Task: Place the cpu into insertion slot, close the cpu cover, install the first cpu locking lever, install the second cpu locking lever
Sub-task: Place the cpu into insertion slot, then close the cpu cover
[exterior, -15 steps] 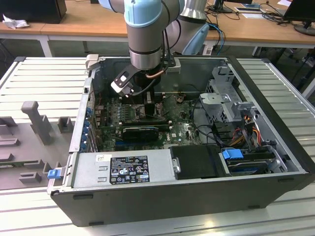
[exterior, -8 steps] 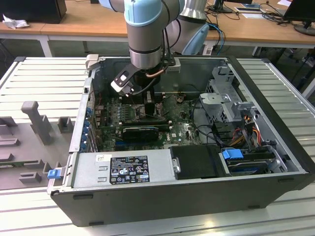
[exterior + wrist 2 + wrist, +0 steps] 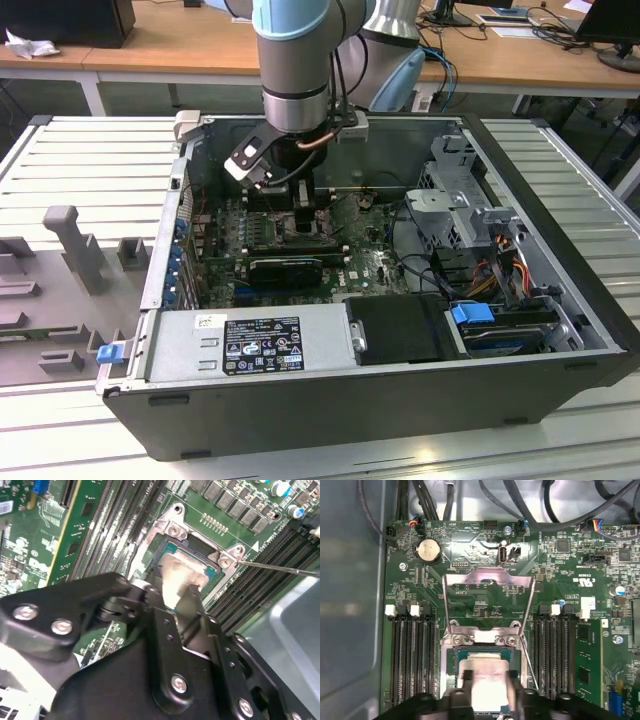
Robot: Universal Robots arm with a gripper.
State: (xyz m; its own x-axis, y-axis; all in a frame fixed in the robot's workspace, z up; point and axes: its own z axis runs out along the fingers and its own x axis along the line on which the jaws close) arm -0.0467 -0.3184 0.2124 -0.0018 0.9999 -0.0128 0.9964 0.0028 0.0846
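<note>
In both wrist views the cpu (image 3: 486, 677) (image 3: 182, 572), a silvery square on a green base, lies in or just above the insertion slot (image 3: 446, 672) (image 3: 200, 542). My gripper (image 3: 489, 692) (image 3: 172, 596) (image 3: 300, 212) is down over it, and its black fingers (image 3: 192, 607) are part open, closing over the chip. Whether the chip is fully seated I cannot tell. The cpu cover (image 3: 487, 576), a grey metal frame, stands flipped up behind the slot. A thin locking lever (image 3: 280, 567) (image 3: 529, 662) sticks out free beside the slot.
Long black memory slots (image 3: 407, 655) (image 3: 552, 652) flank the slot on both sides. A coin battery (image 3: 428, 550) and cables (image 3: 420, 500) lie beyond the cover. In the exterior view the arm reaches into the open computer case (image 3: 560, 230), near a black card (image 3: 285, 268).
</note>
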